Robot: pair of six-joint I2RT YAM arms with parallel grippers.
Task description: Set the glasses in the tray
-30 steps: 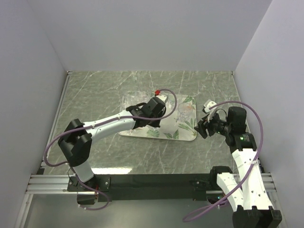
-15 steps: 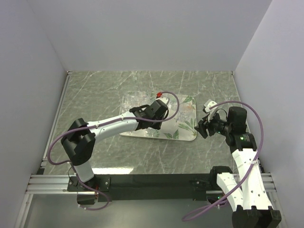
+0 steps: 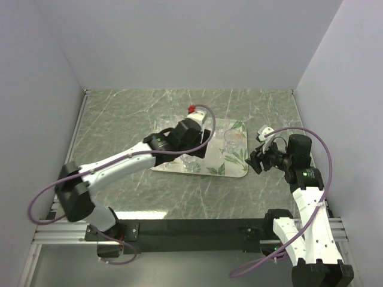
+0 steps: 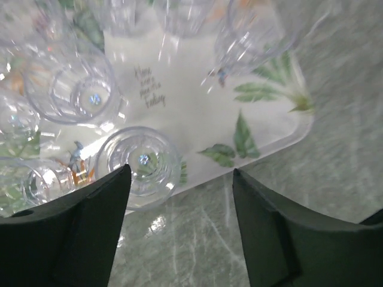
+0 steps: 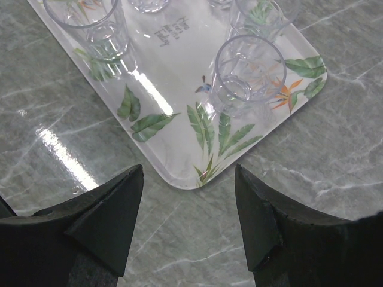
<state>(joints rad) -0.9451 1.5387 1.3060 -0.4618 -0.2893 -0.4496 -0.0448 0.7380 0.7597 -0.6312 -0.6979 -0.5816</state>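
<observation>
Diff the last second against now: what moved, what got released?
The left claw opened, letting go of a glass that now stands at the near edge of the tray. The left arm rose, and its elbow swung out to the left. The right claw stayed open, parked beside the tray's right edge. The tray did not shift.

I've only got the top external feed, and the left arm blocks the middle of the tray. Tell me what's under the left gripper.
Observer: In the left wrist view, the left gripper is open and empty, above an upright glass that stands on the tray near its edge.
Operator: Now report the right gripper.
Observer: In the right wrist view, the right gripper is open and empty, facing a corner of the tray.
</observation>
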